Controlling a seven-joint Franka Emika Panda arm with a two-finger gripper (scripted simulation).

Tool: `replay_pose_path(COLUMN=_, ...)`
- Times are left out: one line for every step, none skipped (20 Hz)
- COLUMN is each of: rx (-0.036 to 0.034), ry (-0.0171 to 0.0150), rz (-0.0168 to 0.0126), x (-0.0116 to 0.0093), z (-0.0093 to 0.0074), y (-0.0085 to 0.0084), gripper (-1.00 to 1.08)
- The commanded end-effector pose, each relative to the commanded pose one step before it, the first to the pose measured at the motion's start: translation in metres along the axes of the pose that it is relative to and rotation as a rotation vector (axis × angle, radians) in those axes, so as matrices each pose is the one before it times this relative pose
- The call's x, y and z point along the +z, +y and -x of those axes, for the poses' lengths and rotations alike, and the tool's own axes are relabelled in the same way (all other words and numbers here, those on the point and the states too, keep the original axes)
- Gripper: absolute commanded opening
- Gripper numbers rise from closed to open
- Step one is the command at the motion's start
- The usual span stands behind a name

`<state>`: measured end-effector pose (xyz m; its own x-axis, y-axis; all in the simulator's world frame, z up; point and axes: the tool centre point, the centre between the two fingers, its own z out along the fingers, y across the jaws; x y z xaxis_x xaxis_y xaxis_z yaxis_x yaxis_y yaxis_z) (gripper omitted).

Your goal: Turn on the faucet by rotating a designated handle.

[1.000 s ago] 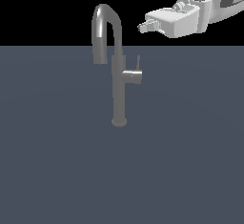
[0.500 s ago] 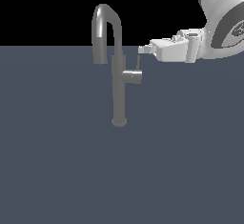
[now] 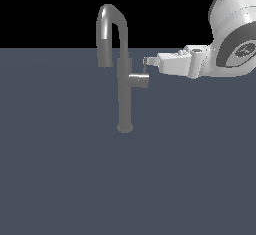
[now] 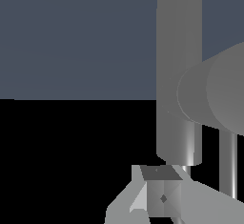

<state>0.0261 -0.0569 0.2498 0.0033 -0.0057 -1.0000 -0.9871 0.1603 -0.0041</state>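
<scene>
The faucet (image 3: 124,99) stands upright on the flat grey surface, its gooseneck spout (image 3: 111,19) hooking over to the exterior view's left. The handle (image 3: 138,80) is a short stub on the column's right side, with a thin lever rod (image 3: 145,68) standing up at its end. My gripper (image 3: 147,60) reaches in from the right with its fingers together and nothing between them, the tips right at the top of the lever rod. In the wrist view the column (image 4: 178,51), the stub (image 4: 214,94), the rod (image 4: 228,163) and my fingers (image 4: 162,194) fill the frame close up.
The dark grey-blue floor (image 3: 65,169) spreads flat around the faucet's round base (image 3: 125,127). My white arm (image 3: 235,34) fills the upper right of the exterior view.
My gripper has come down from well above the handle to the top of its lever rod. The faucet looks unchanged.
</scene>
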Motion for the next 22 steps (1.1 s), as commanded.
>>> replay_pose_path(rx=0.00402, ry=-0.00522, rz=-0.00514, x=0.00066, z=-0.00108, y=-0.00034, gripper=-1.00)
replay_pose_path(rx=0.00000, ry=0.00000, rz=0.00000, x=-0.00017, z=-0.00013, y=-0.00010, gripper=-1.00)
replay_pose_path(rx=0.00000, ry=0.00000, rz=0.00000, x=0.00000, z=0.00000, y=0.00000, gripper=-1.00)
replay_pose_path(rx=0.00000, ry=0.00000, rz=0.00000, x=0.00000, z=0.00000, y=0.00000, gripper=-1.00)
replay_pose_path(rx=0.00000, ry=0.00000, rz=0.00000, x=0.00000, z=0.00000, y=0.00000, gripper=-1.00)
replay_pose_path(rx=-0.00050, ry=0.00060, rz=0.00091, x=0.00032, z=0.00022, y=0.00021, gripper=-1.00)
replay_pose_path(rx=0.00000, ry=0.00000, rz=0.00000, x=0.00005, z=0.00122, y=0.00284, gripper=-1.00)
replay_pose_path(rx=0.00000, ry=0.00000, rz=0.00000, x=0.00005, z=0.00123, y=0.00285, gripper=-1.00)
replay_pose_path(rx=0.00000, ry=0.00000, rz=0.00000, x=0.00005, z=0.00123, y=0.00287, gripper=-1.00)
replay_pose_path(rx=0.00000, ry=0.00000, rz=0.00000, x=0.00005, z=0.00124, y=0.00288, gripper=-1.00)
replay_pose_path(rx=0.00000, ry=0.00000, rz=0.00000, x=0.00005, z=0.00125, y=0.00290, gripper=-1.00)
replay_pose_path(rx=0.00000, ry=0.00000, rz=0.00000, x=0.00005, z=0.00126, y=0.00291, gripper=-1.00)
replay_pose_path(rx=0.00000, ry=0.00000, rz=0.00000, x=0.00005, z=0.00127, y=0.00293, gripper=-1.00)
replay_pose_path(rx=0.00000, ry=0.00000, rz=0.00000, x=0.00004, z=0.00128, y=0.00294, gripper=-1.00)
replay_pose_path(rx=0.00000, ry=0.00000, rz=0.00000, x=0.00004, z=0.00129, y=0.00295, gripper=-1.00)
replay_pose_path(rx=0.00000, ry=0.00000, rz=0.00000, x=0.00000, z=0.00000, y=0.00000, gripper=-1.00)
replay_pose_path(rx=0.00058, ry=0.00112, rz=-0.00264, x=-0.00032, z=-0.00241, y=-0.00364, gripper=-1.00)
replay_pose_path(rx=0.00000, ry=0.00000, rz=0.00000, x=-0.00007, z=0.00005, y=0.00327, gripper=-1.00)
replay_pose_path(rx=0.00000, ry=0.00000, rz=0.00000, x=-0.00007, z=0.00005, y=0.00329, gripper=-1.00)
replay_pose_path(rx=-0.00017, ry=-0.00041, rz=0.00053, x=0.00012, z=0.00016, y=0.00337, gripper=-1.00)
replay_pose_path(rx=0.00000, ry=0.00000, rz=0.00000, x=-0.00007, z=0.00005, y=0.00332, gripper=-1.00)
replay_pose_path(rx=-0.00012, ry=-0.00028, rz=0.00038, x=0.00007, z=0.00013, y=0.00339, gripper=-1.00)
